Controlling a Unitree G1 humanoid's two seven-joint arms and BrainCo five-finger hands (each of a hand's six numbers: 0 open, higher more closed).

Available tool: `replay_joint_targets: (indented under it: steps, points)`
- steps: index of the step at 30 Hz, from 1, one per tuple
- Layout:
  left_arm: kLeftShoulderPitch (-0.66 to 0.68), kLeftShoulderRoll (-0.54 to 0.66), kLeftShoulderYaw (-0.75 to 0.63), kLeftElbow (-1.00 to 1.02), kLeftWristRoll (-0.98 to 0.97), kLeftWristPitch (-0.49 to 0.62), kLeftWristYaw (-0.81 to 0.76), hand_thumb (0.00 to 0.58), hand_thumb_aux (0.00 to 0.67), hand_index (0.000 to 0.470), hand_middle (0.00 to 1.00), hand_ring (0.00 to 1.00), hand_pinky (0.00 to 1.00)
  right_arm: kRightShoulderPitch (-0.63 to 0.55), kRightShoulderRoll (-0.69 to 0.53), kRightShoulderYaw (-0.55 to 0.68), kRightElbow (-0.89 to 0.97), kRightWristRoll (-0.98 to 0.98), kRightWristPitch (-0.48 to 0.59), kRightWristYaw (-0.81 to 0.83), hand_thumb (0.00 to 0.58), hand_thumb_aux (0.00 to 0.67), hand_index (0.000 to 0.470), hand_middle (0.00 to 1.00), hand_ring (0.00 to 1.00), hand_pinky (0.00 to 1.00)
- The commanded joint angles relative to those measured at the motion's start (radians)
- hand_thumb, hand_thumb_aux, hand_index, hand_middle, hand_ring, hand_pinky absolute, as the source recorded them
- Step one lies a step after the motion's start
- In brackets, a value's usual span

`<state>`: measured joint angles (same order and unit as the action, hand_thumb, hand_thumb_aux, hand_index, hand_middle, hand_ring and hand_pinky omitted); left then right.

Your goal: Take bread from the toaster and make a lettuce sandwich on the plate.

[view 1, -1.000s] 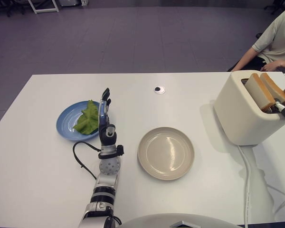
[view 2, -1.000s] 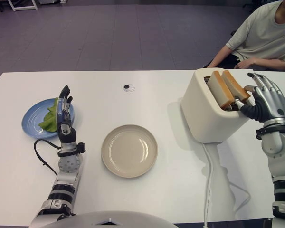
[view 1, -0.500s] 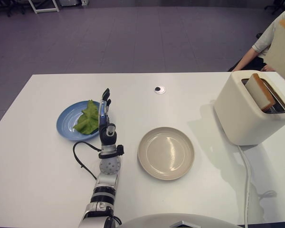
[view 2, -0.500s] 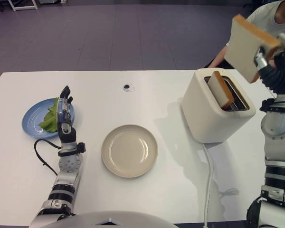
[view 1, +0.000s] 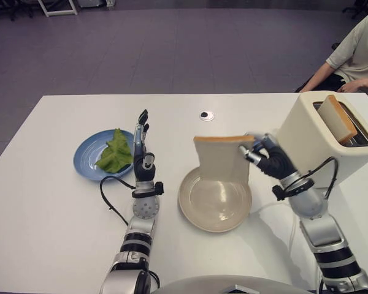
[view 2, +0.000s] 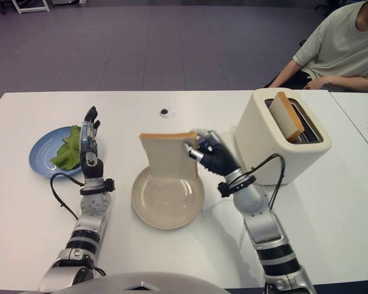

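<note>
Mid-table, right hand clamped on top corner of bread slice, hanging upright over beige plate. Released so, likely lands flat on the plate. Left hand open-fingered, empty, beside lettuce; second slice in toaster.

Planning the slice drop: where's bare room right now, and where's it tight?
The beige plate is bare beneath the slice in the right hand. Open table: front-left corner; far strip between blue plate and toaster. Tight: left hand stands beside the blue plate; right arm crosses between beige plate and toaster.
</note>
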<state>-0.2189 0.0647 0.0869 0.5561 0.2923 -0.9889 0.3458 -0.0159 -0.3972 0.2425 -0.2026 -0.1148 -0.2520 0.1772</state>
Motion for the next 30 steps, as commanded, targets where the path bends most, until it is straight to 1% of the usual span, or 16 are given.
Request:
replay_joint_targets:
  steps: [1, 3, 6, 7, 8, 9, 10, 11, 13, 15, 17, 20, 24, 28, 30]
  points:
    - [-0.039, 0.055, 0.027, -0.048, 0.071, -0.010, 0.040, 0.000, 0.000, 0.000, 0.00, 0.00, 0.00, 0.077, 0.011, 0.015, 0.051, 0.003, 0.003, 0.040, 0.580, 0.670, 0.470, 1.00, 1.00, 1.00]
    - [-0.046, 0.091, 0.046, -0.098, 0.124, -0.008, 0.063, 0.000, 0.000, 0.000, 0.00, 0.00, 0.00, 0.109, 0.022, 0.019, 0.075, -0.025, -0.003, 0.033, 0.580, 0.670, 0.470, 1.00, 1.00, 1.00]
    - [-0.017, 0.154, 0.084, -0.208, 0.216, 0.013, 0.086, 0.000, 0.000, 0.000, 0.00, 0.00, 0.00, 0.144, 0.017, 0.037, 0.096, -0.084, -0.017, 0.026, 0.580, 0.670, 0.470, 1.00, 1.00, 1.00]
    - [0.000, 0.187, 0.108, -0.262, 0.255, 0.028, 0.091, 0.000, 0.000, 0.000, 0.00, 0.00, 0.00, 0.154, 0.012, 0.034, 0.100, -0.120, -0.027, 0.011, 0.580, 0.670, 0.470, 0.97, 0.97, 0.97]
    - [0.022, 0.239, 0.151, -0.331, 0.314, 0.050, 0.098, 0.000, 0.000, 0.000, 0.00, 0.00, 0.00, 0.160, 0.002, 0.029, 0.105, -0.173, -0.039, -0.017, 0.443, 0.344, 0.241, 0.64, 0.64, 0.64]
    - [0.041, 0.288, 0.190, -0.385, 0.364, 0.072, 0.103, 0.000, 0.000, 0.000, 0.00, 0.00, 0.00, 0.161, -0.008, 0.024, 0.111, -0.223, -0.050, -0.044, 0.000, 0.000, 0.000, 0.06, 0.06, 0.06]
    - [0.056, 0.331, 0.218, -0.424, 0.413, 0.093, 0.108, 0.000, 0.000, 0.000, 0.00, 0.00, 0.00, 0.164, -0.013, 0.017, 0.111, -0.261, -0.060, -0.068, 0.000, 0.000, 0.000, 0.00, 0.00, 0.00]
    - [0.075, 0.381, 0.238, -0.448, 0.473, 0.122, 0.113, 0.000, 0.000, 0.000, 0.00, 0.00, 0.00, 0.162, -0.019, 0.013, 0.111, -0.301, -0.069, -0.092, 0.000, 0.000, 0.000, 0.00, 0.00, 0.00]
    - [0.115, 0.487, 0.235, -0.431, 0.598, 0.181, 0.127, 0.000, 0.000, 0.000, 0.00, 0.00, 0.00, 0.156, -0.026, 0.002, 0.107, -0.362, -0.083, -0.133, 0.000, 0.000, 0.000, 0.00, 0.00, 0.00]
    - [0.151, 0.606, 0.185, -0.335, 0.726, 0.257, 0.137, 0.000, 0.000, 0.000, 0.00, 0.00, 0.00, 0.148, -0.027, -0.012, 0.092, -0.399, -0.091, -0.165, 0.000, 0.000, 0.000, 0.00, 0.00, 0.00]
    - [0.154, 0.684, 0.124, -0.207, 0.789, 0.312, 0.156, 0.000, 0.000, 0.000, 0.00, 0.00, 0.00, 0.142, -0.021, -0.024, 0.078, -0.414, -0.098, -0.184, 0.000, 0.000, 0.000, 0.00, 0.00, 0.00]
    - [0.088, 0.725, 0.028, -0.022, 0.785, 0.356, 0.150, 0.000, 0.000, 0.000, 0.00, 0.00, 0.00, 0.145, -0.005, -0.032, 0.075, -0.399, -0.107, -0.192, 0.000, 0.000, 0.000, 0.00, 0.00, 0.00]
    - [-0.069, 0.741, -0.087, 0.221, 0.769, 0.399, 0.151, 0.000, 0.000, 0.000, 0.00, 0.00, 0.00, 0.146, 0.004, -0.048, 0.047, -0.403, -0.120, -0.210, 0.000, 0.000, 0.000, 0.00, 0.00, 0.00]
    - [-0.208, 0.760, -0.168, 0.404, 0.742, 0.437, 0.184, 0.000, 0.000, 0.000, 0.00, 0.00, 0.00, 0.149, 0.011, -0.064, 0.036, -0.406, -0.136, -0.227, 0.000, 0.000, 0.000, 0.00, 0.00, 0.00]
    - [-0.252, 0.769, -0.196, 0.463, 0.720, 0.452, 0.199, 0.000, 0.000, 0.000, 0.00, 0.00, 0.00, 0.151, 0.015, -0.066, 0.037, -0.407, -0.142, -0.232, 0.000, 0.000, 0.000, 0.00, 0.00, 0.00]
